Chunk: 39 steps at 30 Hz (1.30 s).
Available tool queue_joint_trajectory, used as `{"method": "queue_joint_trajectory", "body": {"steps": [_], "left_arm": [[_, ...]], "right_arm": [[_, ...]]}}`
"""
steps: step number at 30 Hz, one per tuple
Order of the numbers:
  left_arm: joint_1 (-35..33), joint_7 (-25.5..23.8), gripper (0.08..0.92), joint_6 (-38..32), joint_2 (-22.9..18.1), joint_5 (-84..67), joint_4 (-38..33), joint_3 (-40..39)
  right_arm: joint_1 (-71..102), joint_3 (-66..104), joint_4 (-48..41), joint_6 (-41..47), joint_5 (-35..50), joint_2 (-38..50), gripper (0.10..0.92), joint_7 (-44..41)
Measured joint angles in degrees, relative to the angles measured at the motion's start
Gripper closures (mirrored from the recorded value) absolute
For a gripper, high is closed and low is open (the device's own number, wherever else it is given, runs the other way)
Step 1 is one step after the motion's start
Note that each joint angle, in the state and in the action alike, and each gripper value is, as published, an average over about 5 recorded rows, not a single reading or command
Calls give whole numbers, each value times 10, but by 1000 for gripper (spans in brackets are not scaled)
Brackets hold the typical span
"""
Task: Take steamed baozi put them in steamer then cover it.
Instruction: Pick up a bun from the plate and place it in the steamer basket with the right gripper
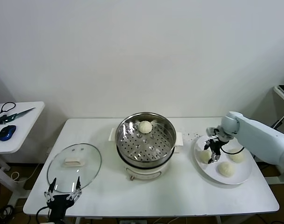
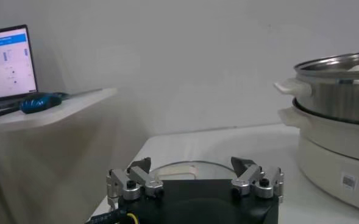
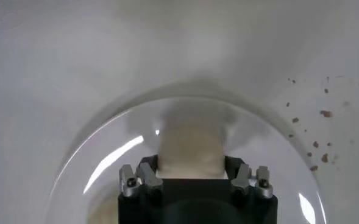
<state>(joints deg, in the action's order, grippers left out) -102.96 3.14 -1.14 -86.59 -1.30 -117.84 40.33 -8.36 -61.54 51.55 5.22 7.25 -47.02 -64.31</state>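
Right gripper [image 1: 213, 151] clamped on bun [image 3: 189, 149] over the plate [image 1: 244, 175] — right of steamer [image 1: 145, 140]. Left gripper [image 1: 62, 192] spread — near lid [image 1: 74, 166].

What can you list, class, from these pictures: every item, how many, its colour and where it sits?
Round cream-white dough buns: four; one in the steamer, three on the plate.
Shiny round steel steamer: one, white base, table centre.
Clear glass lid: one, white handle, flat on the table's left.
Flat white plate: one, table's right.
White table: one.
Side table: one, white, far left, holding a blue mouse and scissors.
Left gripper: black, open, near the lid's front edge.
Right gripper: black, fingers around a plate bun.
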Motion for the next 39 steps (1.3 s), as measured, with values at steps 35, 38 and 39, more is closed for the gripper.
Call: {"method": "queue_joint_trajectory", "body": {"steps": [35, 38, 39], "left_arm": [[-19, 4, 177, -3, 17, 11, -35, -43], [-18, 4, 177, -3, 17, 15, -35, -46], [-17, 4, 177, -3, 17, 16, -35, -46]], "right_arm": [[-350, -239, 121, 117, 357, -198, 332, 76], [-343, -248, 121, 124, 369, -227, 331, 90], [-339, -251, 120, 125, 372, -236, 330, 94]]}}
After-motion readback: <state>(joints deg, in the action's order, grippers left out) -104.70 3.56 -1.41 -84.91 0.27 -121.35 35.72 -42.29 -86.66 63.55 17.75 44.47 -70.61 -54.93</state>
